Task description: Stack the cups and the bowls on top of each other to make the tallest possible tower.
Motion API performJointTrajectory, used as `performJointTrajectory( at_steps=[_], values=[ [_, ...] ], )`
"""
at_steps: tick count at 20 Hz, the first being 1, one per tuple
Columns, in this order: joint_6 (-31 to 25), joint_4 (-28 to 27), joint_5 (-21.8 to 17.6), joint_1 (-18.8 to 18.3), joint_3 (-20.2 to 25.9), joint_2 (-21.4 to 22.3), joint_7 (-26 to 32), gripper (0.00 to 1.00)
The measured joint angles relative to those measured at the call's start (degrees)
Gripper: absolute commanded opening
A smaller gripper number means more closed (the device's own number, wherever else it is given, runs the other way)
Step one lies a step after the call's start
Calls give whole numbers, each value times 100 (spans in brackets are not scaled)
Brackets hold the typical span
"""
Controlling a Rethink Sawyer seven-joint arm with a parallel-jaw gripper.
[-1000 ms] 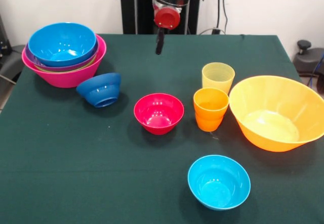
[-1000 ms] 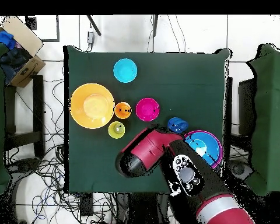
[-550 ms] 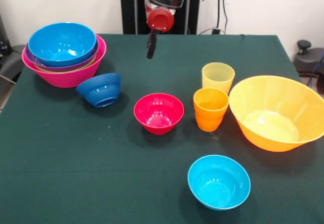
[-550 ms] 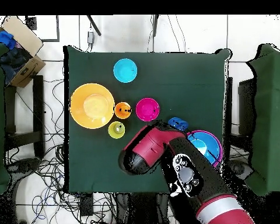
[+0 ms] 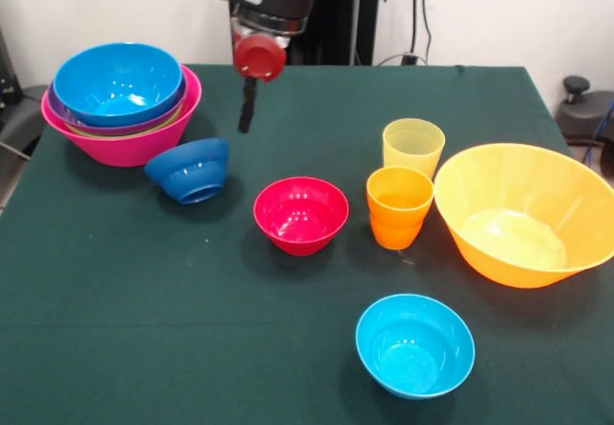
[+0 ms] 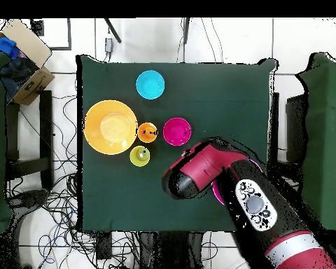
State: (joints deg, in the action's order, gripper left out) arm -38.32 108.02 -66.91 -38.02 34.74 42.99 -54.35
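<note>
The gripper [image 5: 247, 116] has swung leftward across the top of the front view within the last second, from above the centre of the table [image 5: 115, 329] to the upper left, and now hangs just above and right of the dark blue bowl [image 5: 190, 168]. Only a single dark strip shows below the red wrist, so I cannot tell whether the jaws are apart or together; nothing appears to be held.

In the overhead view the arm [image 6: 220, 175] now covers the dark blue bowl and most of the tower.

The tower [image 5: 122, 101] sits at upper left: the sky blue bowl [image 5: 117, 80] nested over purple and green rims inside the pink bowl [image 5: 125, 142]. The dark blue bowl lies tilted just beside its base. The red bowl [image 5: 300, 214] is at centre, the orange cup [image 5: 399, 205] and yellow cup [image 5: 413, 147] right of it, the large orange bowl [image 5: 526, 212] at far right, the cyan bowl [image 5: 414, 344] at lower right.

None of these has shifted. The sweep suggests the dark blue bowl is the next pick for the stack
</note>
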Motion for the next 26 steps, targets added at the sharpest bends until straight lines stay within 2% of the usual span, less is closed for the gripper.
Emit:
performJointTrajectory(
  at_steps=[3, 4, 8, 16, 26],
  values=[
    [-1, -92, -1, -176, 78, -86, 143, 100],
    [-1, -190, -1, -332, 154, -170, 335, 100],
    [-2, -380, -2, -497, 253, -326, 740, 100],
    [-2, -609, -2, -441, 353, -528, 1212, 100],
    [-2, -764, -4, -329, 438, -839, 1234, 100]
  ],
)
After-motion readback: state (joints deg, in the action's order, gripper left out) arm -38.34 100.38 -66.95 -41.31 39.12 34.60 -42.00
